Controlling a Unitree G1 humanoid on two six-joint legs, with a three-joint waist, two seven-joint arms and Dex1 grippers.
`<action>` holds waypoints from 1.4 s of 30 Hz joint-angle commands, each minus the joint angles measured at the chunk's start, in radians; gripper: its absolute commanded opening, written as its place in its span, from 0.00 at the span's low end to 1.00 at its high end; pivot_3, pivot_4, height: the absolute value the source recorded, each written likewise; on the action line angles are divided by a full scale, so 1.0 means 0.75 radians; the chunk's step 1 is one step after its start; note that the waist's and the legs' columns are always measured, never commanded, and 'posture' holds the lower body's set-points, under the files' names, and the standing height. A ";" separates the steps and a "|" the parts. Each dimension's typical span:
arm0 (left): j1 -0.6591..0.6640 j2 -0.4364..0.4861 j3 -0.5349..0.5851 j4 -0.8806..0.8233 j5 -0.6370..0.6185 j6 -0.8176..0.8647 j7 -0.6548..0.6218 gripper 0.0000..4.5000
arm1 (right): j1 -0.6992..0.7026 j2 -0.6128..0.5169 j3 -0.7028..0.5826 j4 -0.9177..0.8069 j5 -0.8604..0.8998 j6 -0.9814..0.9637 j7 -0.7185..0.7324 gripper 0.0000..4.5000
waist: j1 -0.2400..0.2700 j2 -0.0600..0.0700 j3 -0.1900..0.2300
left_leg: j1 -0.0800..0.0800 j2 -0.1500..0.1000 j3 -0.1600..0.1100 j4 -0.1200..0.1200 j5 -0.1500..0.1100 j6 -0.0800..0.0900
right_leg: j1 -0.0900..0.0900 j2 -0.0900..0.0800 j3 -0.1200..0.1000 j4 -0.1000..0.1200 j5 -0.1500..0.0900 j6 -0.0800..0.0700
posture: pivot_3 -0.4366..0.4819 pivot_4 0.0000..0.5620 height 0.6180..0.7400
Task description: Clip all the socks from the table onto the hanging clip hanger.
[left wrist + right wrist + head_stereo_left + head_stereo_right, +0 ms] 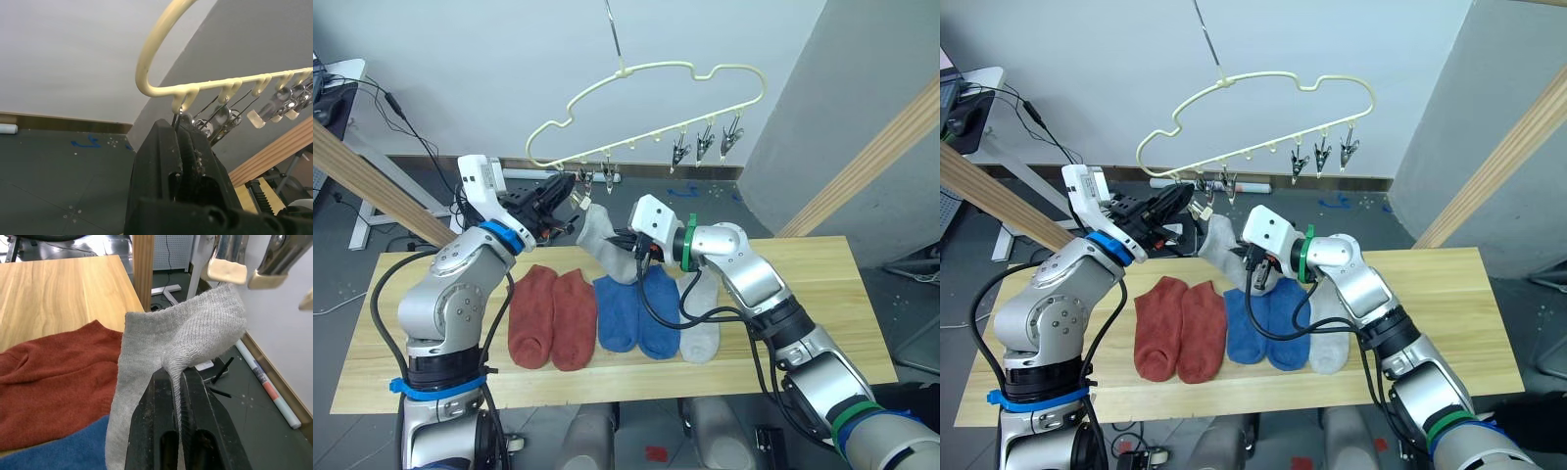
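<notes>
Nothing clipped yet; five socks (597, 315) on tabletop (822, 294). My right fingers (177, 382) pinch grey sock (181, 340) below clip hanger (651, 108). Left fingers (182, 142) squeeze its end clip (180, 116)

Two arms: silver-grey rounded metallic shells, black joint sections between. Left arm (450, 294): blue band near wrist, blue tape strip lower on arm, white boxy wrist module (481, 181), black cable looping beside shell. Right arm (754, 284): green ring behind white boxy wrist module (653, 220), green band near elbow, black cables looping beneath forearm. Gripper fingers (168, 431) black, slotted, ribbed inner faces.
</notes>
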 commanded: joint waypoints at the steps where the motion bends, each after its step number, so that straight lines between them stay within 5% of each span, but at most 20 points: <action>1: 0.020 -0.004 0.009 -0.052 -0.021 0.013 0.018 0.00 | -0.038 0.028 -0.014 -0.019 0.016 -0.009 0.012 0.00 | 0.000 0.000 0.000 | 0.000 0.000 0.000 0.000 0.000 0.000 | 0.000 0.000 0.000 0.000 0.000 0.000 | 0.40 0.56 1.00; 17: 0.053 -0.012 0.016 -0.053 -0.041 0.043 0.054 0.00 | -0.107 0.109 -0.080 0.030 0.053 0.010 0.001 0.00 | -0.002 0.000 0.000 | 0.000 0.001 0.001 0.000 0.001 -0.001 | -0.002 0.000 0.000 0.002 0.002 -0.002 | 0.41 0.57 1.00; 27: 0.071 -0.008 0.012 -0.069 -0.052 0.063 0.058 0.68 | -0.100 0.114 -0.078 0.002 0.073 0.022 0.013 0.00 | -0.001 0.000 0.000 | 0.000 0.001 0.006 0.001 0.001 -0.001 | -0.007 -0.002 -0.001 0.008 0.002 -0.002 | 0.41 0.57 1.00; 30: 0.080 -0.003 0.006 -0.076 -0.040 0.057 0.054 0.74 | -0.092 0.117 -0.072 -0.004 0.072 0.038 0.006 0.00 | -0.002 0.000 0.000 | 0.000 0.001 0.006 0.002 0.001 -0.001 | -0.007 -0.002 -0.001 0.010 0.002 -0.002 | 0.41 0.57 1.00; 37: 0.130 0.027 -0.018 -0.120 0.035 -0.006 0.037 0.75 | -0.079 0.080 -0.043 0.002 0.015 0.000 -0.005 0.47 | -0.001 0.000 0.000 | 0.000 0.001 0.006 0.003 0.001 -0.001 | -0.008 -0.003 -0.001 0.011 0.002 -0.002 | 0.41 0.57 1.00; 42: 0.187 0.046 -0.077 -0.173 0.141 -0.126 0.011 0.75 | 0.001 -0.023 -0.052 -0.123 0.001 0.009 0.026 0.47 | 0.001 0.000 0.000 | 0.000 0.000 0.007 0.002 0.001 -0.001 | -0.008 -0.004 -0.001 0.010 0.002 -0.002 | 0.41 0.58 1.00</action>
